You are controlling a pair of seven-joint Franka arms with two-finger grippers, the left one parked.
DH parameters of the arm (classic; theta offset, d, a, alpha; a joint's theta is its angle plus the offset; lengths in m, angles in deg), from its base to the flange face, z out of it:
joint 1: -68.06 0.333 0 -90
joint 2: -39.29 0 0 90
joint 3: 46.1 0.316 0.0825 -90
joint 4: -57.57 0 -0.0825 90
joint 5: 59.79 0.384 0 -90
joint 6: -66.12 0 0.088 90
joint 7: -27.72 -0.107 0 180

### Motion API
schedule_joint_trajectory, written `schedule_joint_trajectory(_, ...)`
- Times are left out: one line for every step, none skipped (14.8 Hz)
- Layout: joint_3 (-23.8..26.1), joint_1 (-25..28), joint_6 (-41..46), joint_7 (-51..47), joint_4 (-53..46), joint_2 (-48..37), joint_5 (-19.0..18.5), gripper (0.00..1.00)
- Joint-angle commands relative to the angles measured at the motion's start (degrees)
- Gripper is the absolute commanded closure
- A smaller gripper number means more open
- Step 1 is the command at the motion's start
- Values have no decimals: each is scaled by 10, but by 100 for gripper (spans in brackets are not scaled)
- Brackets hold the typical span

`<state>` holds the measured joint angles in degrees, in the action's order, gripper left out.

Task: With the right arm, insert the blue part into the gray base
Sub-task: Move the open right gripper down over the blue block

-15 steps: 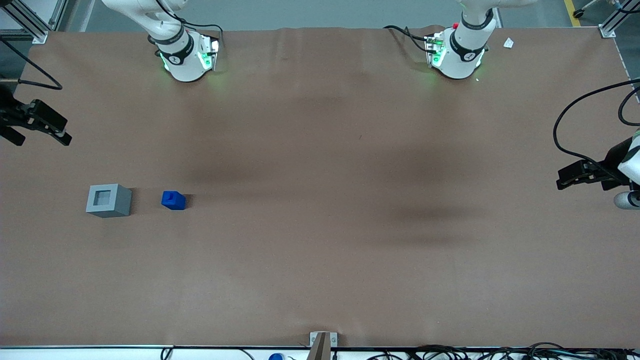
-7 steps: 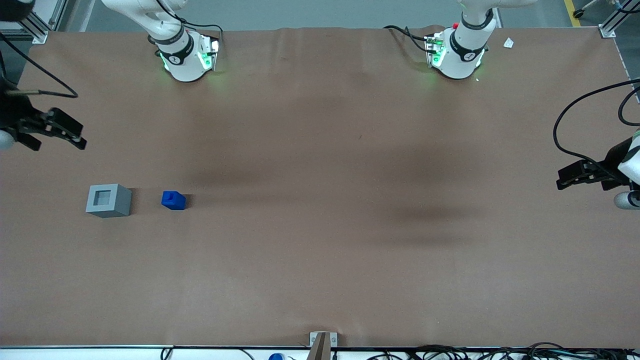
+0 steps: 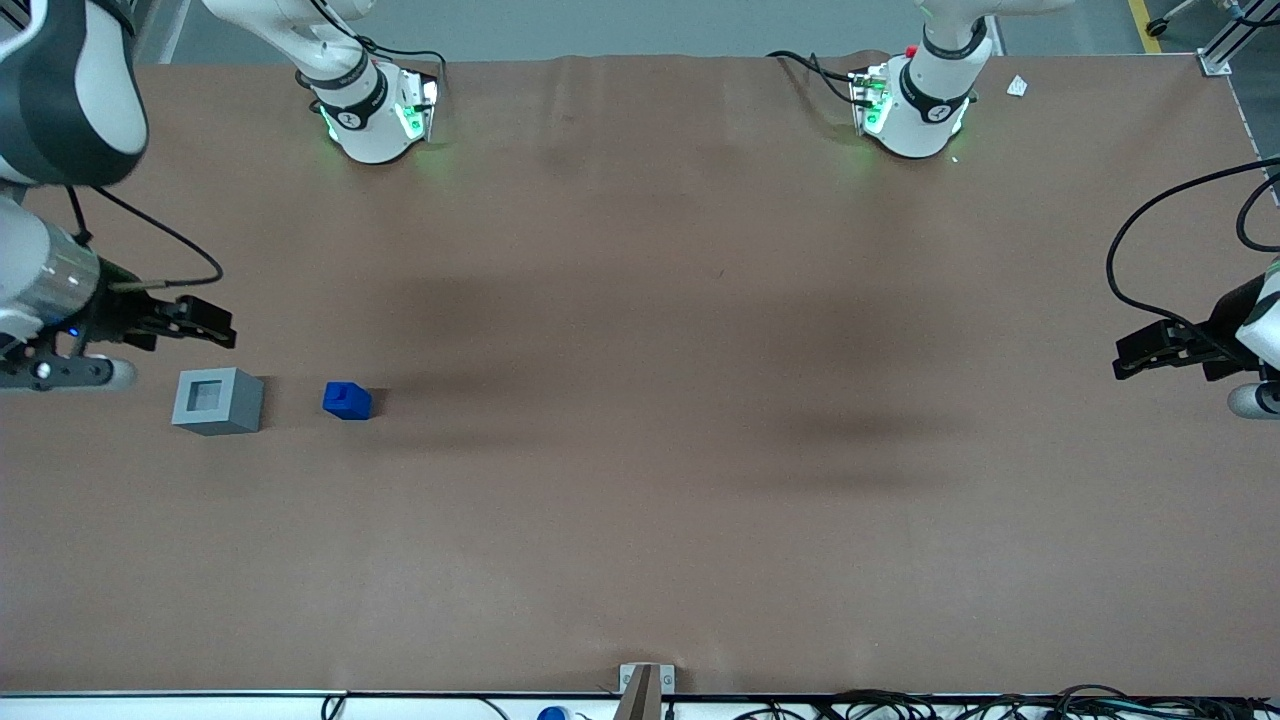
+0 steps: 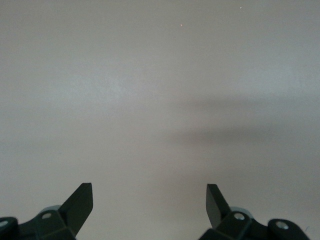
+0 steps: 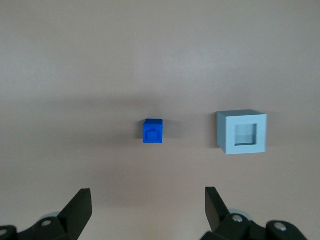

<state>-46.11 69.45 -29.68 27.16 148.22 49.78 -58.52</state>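
Note:
The blue part [image 3: 347, 400] lies on the brown table with its stud up, beside the gray base [image 3: 217, 400], which stands nearer the working arm's end of the table with its square recess facing up. Both also show in the right wrist view: the blue part [image 5: 153, 131] and the gray base [image 5: 242, 132]. The right arm's gripper [image 3: 212, 325] hangs open and empty above the table, a little farther from the front camera than the gray base and close to it. Its two fingertips [image 5: 80, 202] stand wide apart with nothing between them.
The two arm bases [image 3: 375, 105] stand at the table's edge farthest from the front camera. A black cable [image 3: 160, 235] loops off the right arm's wrist. A small bracket [image 3: 645, 680] sits at the table's near edge. Brown table [image 3: 640, 450] stretches toward the parked arm.
The right arm has swung in from the table's end toward the gray base and nearer the front camera, with more of the arm in view. The blue part and gray base have not moved.

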Motion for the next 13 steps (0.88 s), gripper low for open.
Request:
schedule_joint_trajectory(-2, 0, -15, -8, 1, 36, 14, 0)
schedule_joint_trajectory(-3, 2, -28, -9, 14, 39, 14, 0)
schedule_joint_trajectory(-3, 4, -44, -10, 24, 41, 14, 0)
schedule_joint_trajectory(-3, 4, -56, -10, 36, 44, 14, 0)
schedule_joint_trajectory(-3, 5, -68, -9, 43, 53, 14, 0)
schedule_joint_trajectory(-3, 5, -76, -9, 44, 68, 14, 0)
schedule_joint_trajectory(-3, 6, -79, -9, 44, 79, 14, 0)
schedule_joint_trajectory(-3, 7, -84, -9, 46, 86, 14, 0)
schedule_joint_trajectory(-3, 8, -97, -9, 57, 89, 13, 0)
schedule_joint_trajectory(-3, 11, -118, -8, 71, 90, 13, 0)
schedule_joint_trajectory(-3, 16, -139, -8, 88, 93, 13, 0)
schedule_joint_trajectory(-3, 16, -162, -8, 104, 100, 13, 0)
schedule_joint_trajectory(-3, 16, -186, -8, 122, 103, 13, 0)
